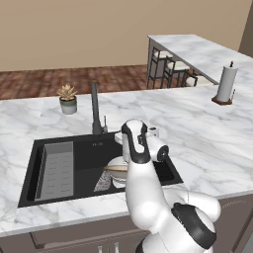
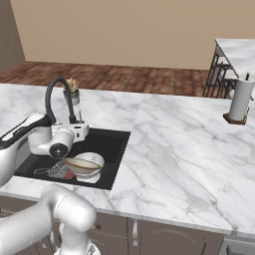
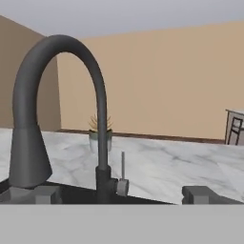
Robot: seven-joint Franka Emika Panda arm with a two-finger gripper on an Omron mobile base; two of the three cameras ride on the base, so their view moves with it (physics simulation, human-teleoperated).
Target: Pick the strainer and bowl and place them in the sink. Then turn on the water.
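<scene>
We are looking over a marble counter (image 1: 207, 148) with the black sink (image 1: 29, 178) set into it. The bowl (image 2: 84, 163) is lying inside the sink at its right end, near the front wall, and the strainer (image 2: 60, 171) is resting just left of it on the basin floor, touching or nearly touching the bowl's rim. A grey ribbed tray (image 1: 58, 169) is sitting in the left part of the basin.

Our gripper (image 3: 121, 194) is hovering over the basin, facing the dark faucet (image 3: 95, 109) from the near side; its jaws are standing wide apart and holding nothing, one fingertip (image 3: 202, 194) showing right of the faucet's base. The faucet's small lever (image 3: 123, 167) is pointing upright. We are seeing no stream at the spout.

A potted plant (image 1: 67, 99) is standing on the far counter, and a paper towel roll (image 1: 226, 85) far right.
</scene>
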